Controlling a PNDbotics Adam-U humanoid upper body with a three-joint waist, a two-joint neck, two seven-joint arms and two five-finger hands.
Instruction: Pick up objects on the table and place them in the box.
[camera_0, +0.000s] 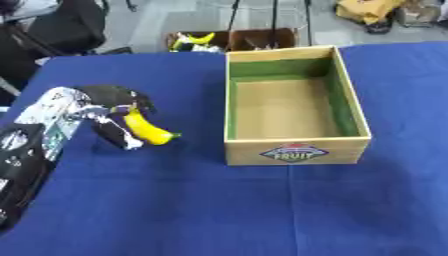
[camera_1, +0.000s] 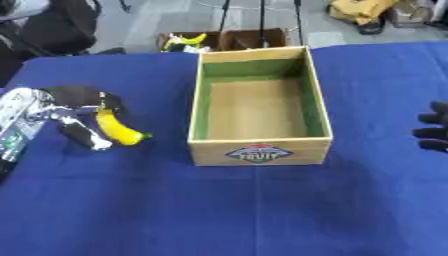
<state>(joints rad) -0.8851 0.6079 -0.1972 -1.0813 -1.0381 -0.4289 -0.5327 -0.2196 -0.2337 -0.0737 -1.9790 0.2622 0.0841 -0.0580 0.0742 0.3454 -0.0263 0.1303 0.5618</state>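
Blue tablecloth (camera_0: 219, 210), cardboard box (camera_0: 262, 39) behind

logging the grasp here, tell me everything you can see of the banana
The banana is yellow and curved, with a dark green tip pointing right and down toward the box. It looks smooth and whole. The left hand holds it, fingers and thumb curled round its upper end, so most of it shows. It sits left of the box, apart from it, above the blue table; whether it touches the cloth I cannot tell.

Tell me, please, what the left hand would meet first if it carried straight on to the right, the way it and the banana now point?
Most likely the left wall of the wooden fruit box. The left hand, curled round the banana, points right toward it over bare blue cloth. Its height is unclear, so it might pass over the rim.
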